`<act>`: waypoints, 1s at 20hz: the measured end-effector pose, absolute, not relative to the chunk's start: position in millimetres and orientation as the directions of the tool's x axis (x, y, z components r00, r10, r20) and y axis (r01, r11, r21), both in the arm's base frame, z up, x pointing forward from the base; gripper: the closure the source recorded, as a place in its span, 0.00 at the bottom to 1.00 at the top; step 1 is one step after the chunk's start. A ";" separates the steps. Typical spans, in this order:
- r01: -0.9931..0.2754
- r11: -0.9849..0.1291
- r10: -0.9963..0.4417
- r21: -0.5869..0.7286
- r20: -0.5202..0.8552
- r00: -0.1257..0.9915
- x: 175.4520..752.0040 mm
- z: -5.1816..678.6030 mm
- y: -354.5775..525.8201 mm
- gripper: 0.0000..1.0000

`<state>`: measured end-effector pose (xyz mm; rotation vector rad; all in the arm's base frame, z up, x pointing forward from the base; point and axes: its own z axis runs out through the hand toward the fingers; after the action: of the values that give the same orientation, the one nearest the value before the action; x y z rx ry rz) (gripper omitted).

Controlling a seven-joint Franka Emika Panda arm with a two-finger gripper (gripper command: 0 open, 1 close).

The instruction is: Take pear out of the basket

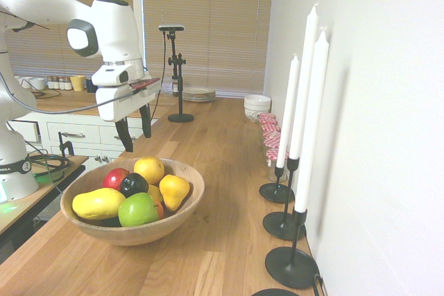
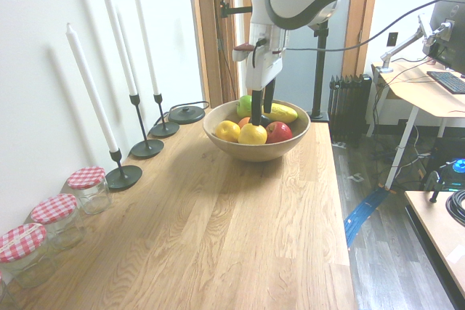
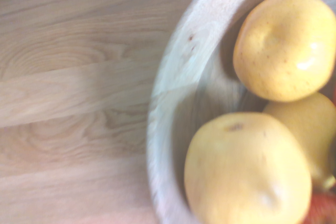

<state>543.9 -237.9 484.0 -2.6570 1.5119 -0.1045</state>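
Basket (image 1: 182, 206): one pear (image 1: 149, 169), six other fruits. Three candles (image 1: 303, 88). End effector (image 1: 135, 133) open, empty, above basket.

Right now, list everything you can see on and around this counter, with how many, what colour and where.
basket: one, light brown wood, on the wooden counter, holding all the fruit.
round yellow fruit: one, yellow with orange blush, far side of the basket, below the gripper.
pear: one, pale yellow, wall side of the basket.
long yellow fruit: one, near rim.
green apple: one, near rim.
red apple: one, arm side of the basket.
dark fruit: one, nearly black, centre.
candles: three, white, in black holders along the wall.
jars: several, glass, red checked lids, by the wall.
plates: a stack, pale, far end by the blinds.
bowls: small stack, white, far end.
gripper: one, black fingers open, above the basket.
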 end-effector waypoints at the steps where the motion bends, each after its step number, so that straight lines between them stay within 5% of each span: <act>1: -0.855 -0.508 -0.860 -0.100 0.014 0.510 549.3 478.5 -239.2 0.00; 14: -0.874 -0.478 -0.874 -0.087 -0.053 0.483 578.7 430.8 -260.4 0.00; 15: -0.876 -0.476 -0.875 -0.085 -0.056 0.481 578.8 428.0 -262.1 1.00; 20: -0.877 -0.472 -0.876 -0.086 -0.062 0.478 579.4 423.1 -265.9 1.00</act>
<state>579.4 -265.9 423.1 -2.6079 1.5537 0.0144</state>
